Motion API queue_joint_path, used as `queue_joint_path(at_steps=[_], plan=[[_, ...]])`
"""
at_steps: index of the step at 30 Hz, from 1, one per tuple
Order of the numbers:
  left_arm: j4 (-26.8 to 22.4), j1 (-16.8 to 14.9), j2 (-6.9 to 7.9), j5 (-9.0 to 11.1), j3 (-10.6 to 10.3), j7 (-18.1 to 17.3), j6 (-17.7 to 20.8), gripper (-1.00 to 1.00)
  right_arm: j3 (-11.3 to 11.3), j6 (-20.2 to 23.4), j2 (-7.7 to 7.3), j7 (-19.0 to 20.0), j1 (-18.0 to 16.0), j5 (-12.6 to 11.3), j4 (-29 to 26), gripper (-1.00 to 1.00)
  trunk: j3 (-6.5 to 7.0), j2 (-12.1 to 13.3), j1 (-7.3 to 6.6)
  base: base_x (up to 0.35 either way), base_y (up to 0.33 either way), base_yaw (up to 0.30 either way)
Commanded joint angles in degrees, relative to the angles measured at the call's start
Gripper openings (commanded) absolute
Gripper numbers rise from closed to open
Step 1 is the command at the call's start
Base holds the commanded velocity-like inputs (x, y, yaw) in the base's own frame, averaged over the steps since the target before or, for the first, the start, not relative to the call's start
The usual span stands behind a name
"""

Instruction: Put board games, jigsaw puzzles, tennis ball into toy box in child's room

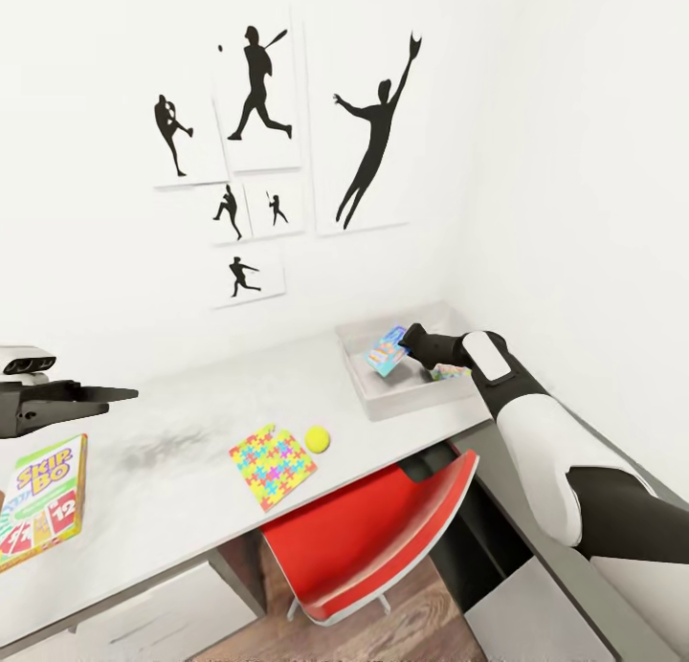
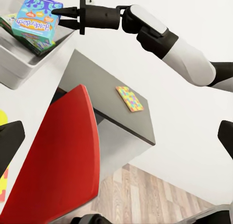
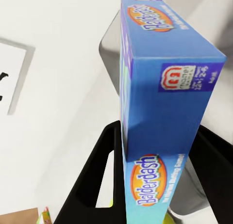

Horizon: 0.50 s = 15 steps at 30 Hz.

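Right gripper holds blue board game (image 1: pixel 388 352) (tilted) over toy box.

Lighting: bright, even, diffuse; source not discernible. White wall (image 1: pixel 536 117) near overexposed. Shadows: soft grey smudge on the table (image 1: pixel 191 432) left of the jigsaw puzzle (image 1: pixel 273 464); dark under the red chair (image 1: pixel 373 538). Focus: sharp throughout; wide-angle stretching at head-view edges.

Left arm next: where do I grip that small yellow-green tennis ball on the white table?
Probably from straight above, fingers closing across the middle of the small yellow-green tennis ball: it is round and may roll. Keep the fingers off the multicoloured jigsaw puzzle board lying flat close beside it.
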Motion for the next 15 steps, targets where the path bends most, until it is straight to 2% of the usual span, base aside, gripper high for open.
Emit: queue_joint_path(at_steps=[1, 15], plan=[[0.00, -0.05, 0.03, 0.00, -0.03, -0.21, 0.61, 1.00, -0.24, 0.24, 0.04, -0.25, -0.05, -0.29, -0.05, -1.00, -0.21, -0.13, 0.03, 0.000, 0.000, 0.000], [0.00, -0.05, 0.04, 0.00, -0.04, -0.21, 0.61, 1.00, 0.18, 0.20, 0.13, 0.00, -0.05, -0.30, -0.14, -1.00, -1.53, -0.13, 0.03, 0.000, 0.000, 0.000]])
